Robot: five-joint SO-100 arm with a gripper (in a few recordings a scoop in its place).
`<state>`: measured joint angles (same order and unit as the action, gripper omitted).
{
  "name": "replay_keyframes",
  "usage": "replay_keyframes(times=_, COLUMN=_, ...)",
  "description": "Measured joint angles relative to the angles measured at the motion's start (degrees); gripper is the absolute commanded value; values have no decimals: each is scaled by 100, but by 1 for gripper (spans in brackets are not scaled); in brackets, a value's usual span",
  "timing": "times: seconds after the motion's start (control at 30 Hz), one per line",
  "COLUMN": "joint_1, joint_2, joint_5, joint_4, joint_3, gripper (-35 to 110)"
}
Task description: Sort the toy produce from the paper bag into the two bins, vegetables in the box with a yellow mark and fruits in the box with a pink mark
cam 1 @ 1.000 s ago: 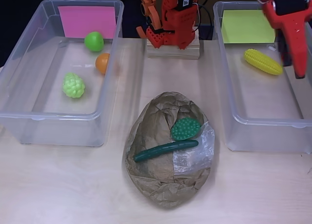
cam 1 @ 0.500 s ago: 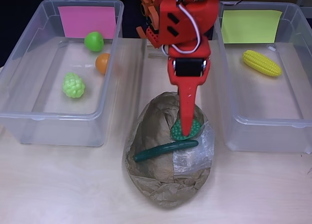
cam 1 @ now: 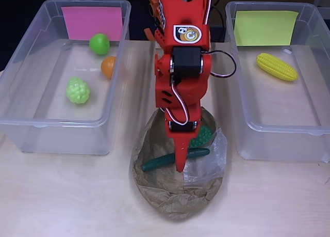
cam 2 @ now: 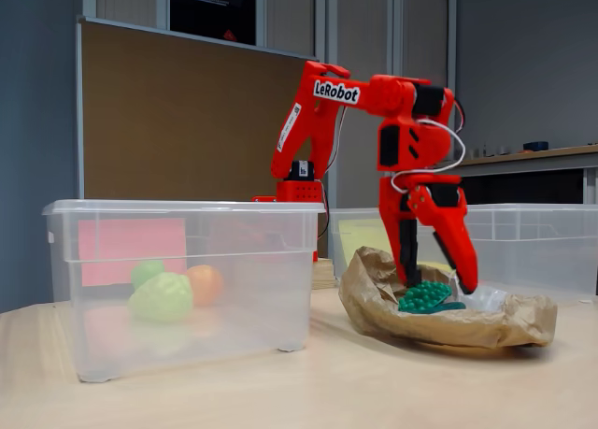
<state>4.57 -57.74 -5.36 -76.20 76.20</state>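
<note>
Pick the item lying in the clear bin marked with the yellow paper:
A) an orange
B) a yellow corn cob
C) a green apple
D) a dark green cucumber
B: in the overhead view the yellow corn cob lies alone in the bin with the yellow paper; the cucumber rests on the paper bag.

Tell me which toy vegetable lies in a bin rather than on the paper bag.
The yellow corn cob, alone in the yellow-marked bin. The dark green cucumber and the bumpy green piece lie on the paper bag.
</note>
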Motion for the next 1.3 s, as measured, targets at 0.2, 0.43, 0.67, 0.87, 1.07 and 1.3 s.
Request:
replay_keyframes(times=0.2, joint_1=-185, joint_2=589, joint_5=-176, joint_4=105, joint_3=-44, gripper=33)
replay_keyframes(times=0.43, joint_1=-255, joint_2=1055, joint_5=-202, joint_4=334, joint_3=-562, gripper=18)
replay_keyframes(times=0.67, joint_1=-229, joint_2=1301, joint_5=220, joint_4=343, joint_3=-1213, gripper=9)
replay_keyframes(times=0.87, joint_1=-167, joint_2=1318, joint_5=448, joint_4=26, joint_3=-1573, gripper=3)
replay_keyframes(times=1.07, joint_1=-53, joint_2=1318, joint_5=686, joint_4=-615, joint_3=-2276, gripper=3)
replay_keyframes(times=1.3, joint_1=281, joint_2=791, joint_5=1187, joint_4=-1635, joint_3=-3182, gripper=4)
